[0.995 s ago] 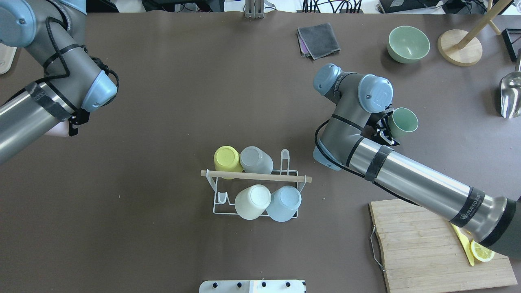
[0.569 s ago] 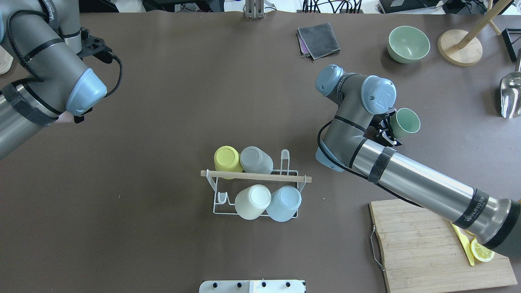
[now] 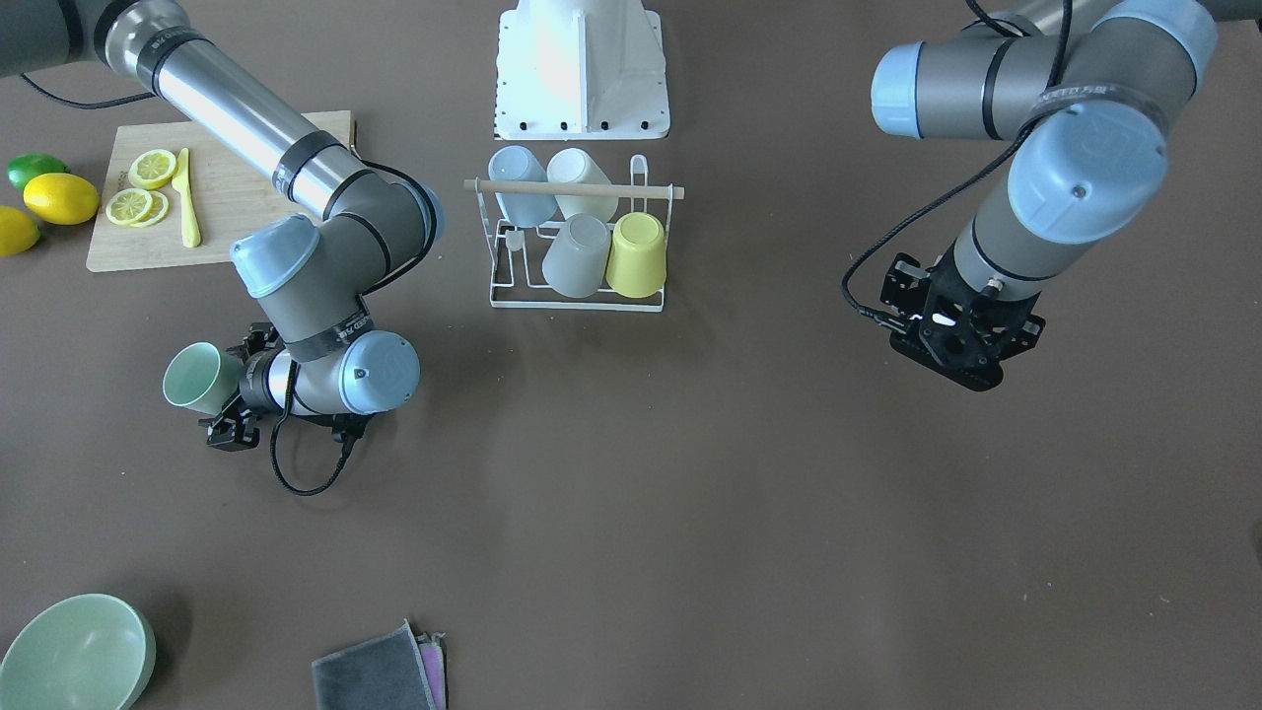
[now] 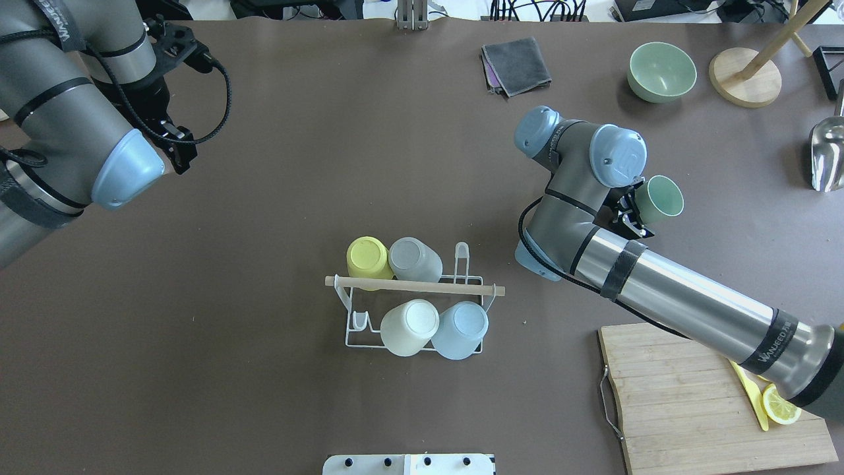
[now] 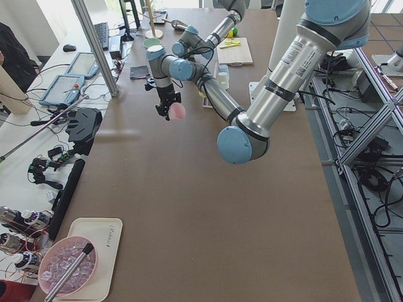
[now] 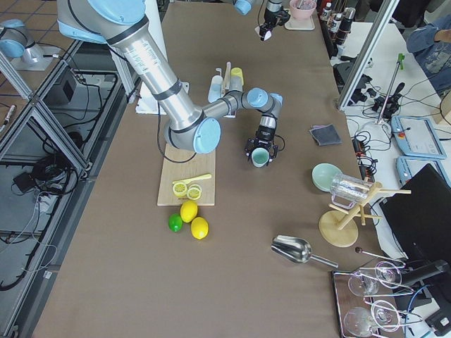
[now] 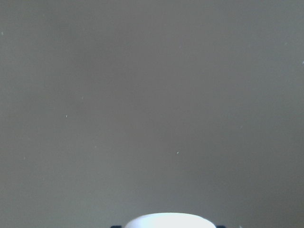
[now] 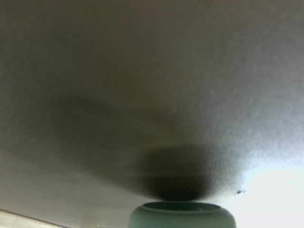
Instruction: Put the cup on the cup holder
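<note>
The right tool is open around a green cup on its side, at 2 o'clock from the holder. The left tool carries a pink cup, its fingers hidden. Four cups sit on the holder's prongs.

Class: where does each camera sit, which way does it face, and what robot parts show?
Front: across the table, facing the robot; both arms, rack.
Overhead: behind the robot, looking down; both arms, same rack.
Left end: along the table; near left gripper holds pink cup.
Right end: near right gripper open around green cup.
Left wrist: table; pink cup's rim.
Right wrist: table; green cup's rim.
</note>
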